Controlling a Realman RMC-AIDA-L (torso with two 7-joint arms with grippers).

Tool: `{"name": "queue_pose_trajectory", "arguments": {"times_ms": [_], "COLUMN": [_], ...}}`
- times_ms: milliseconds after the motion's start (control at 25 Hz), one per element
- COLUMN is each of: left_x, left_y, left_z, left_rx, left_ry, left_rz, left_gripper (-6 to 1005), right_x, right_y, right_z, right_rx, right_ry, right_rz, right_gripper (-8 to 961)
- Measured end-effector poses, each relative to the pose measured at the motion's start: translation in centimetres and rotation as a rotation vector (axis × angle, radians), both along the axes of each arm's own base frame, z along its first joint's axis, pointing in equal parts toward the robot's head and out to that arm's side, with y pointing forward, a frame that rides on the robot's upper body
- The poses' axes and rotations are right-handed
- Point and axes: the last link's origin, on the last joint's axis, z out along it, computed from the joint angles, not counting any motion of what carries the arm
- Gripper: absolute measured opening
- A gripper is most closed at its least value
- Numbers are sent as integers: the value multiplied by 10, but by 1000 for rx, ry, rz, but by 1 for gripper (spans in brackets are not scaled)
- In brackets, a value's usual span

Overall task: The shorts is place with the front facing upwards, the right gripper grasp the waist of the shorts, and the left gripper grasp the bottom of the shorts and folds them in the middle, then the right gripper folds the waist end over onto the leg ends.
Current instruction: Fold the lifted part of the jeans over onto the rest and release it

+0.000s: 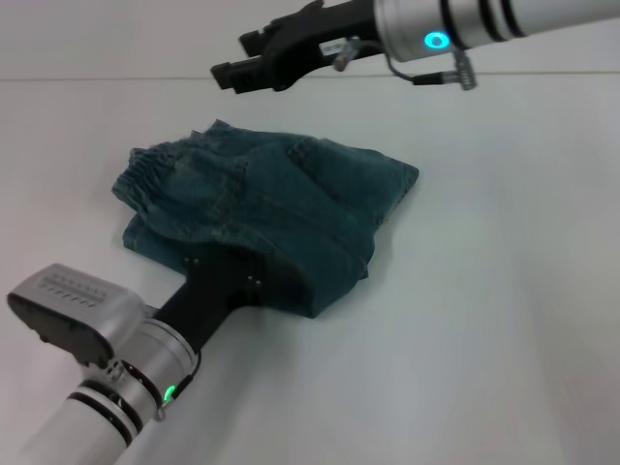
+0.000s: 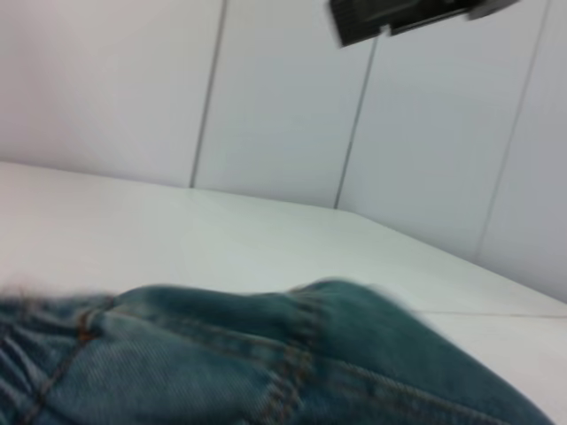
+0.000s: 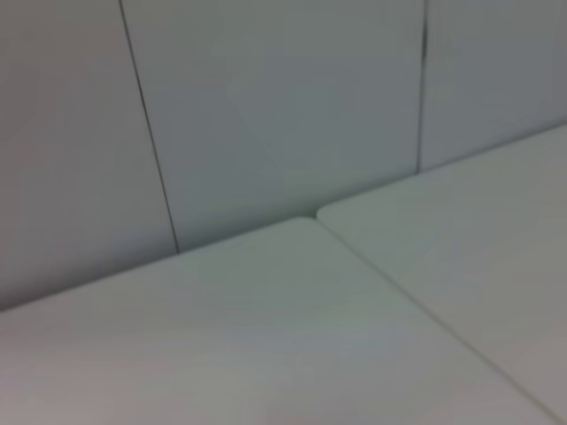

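The shorts [image 1: 266, 218] lie in a compact, layered bundle on the white worktop [image 1: 504, 320], left of centre in the head view, with the gathered waistband showing at the far left edge. By its shape the bundle looks folded more than once, so I judge both folds largely done.

The left tool [image 1: 254, 279] sits at the near edge of the denim, its tips hidden against the cloth; whether it grips or is loose I cannot tell. The right tool [image 1: 228, 74] hovers above and behind the bundle, holding nothing, fingers apart. What seems left is letting go and pulling both arms clear.
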Motion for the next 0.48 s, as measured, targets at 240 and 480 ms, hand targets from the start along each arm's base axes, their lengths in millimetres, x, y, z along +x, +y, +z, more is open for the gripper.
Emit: {"name": "queue_pose_trajectory", "arguments": {"times_ms": [240,480], "left_x": [-13,-28], "left_y": [-1,-3], "left_z": [24,41], "left_rx": [174,263], "left_ry": [-15,-10], "left_rz": [47,81], "left_gripper": [1,1], "right_x": [25,72], "right_y": [-15,-34], "right_z": [33,64], "right_rx": [86,181], "right_ry": [149,340], "right_rz": [-12,-53], "right_gripper": [693,824]}}
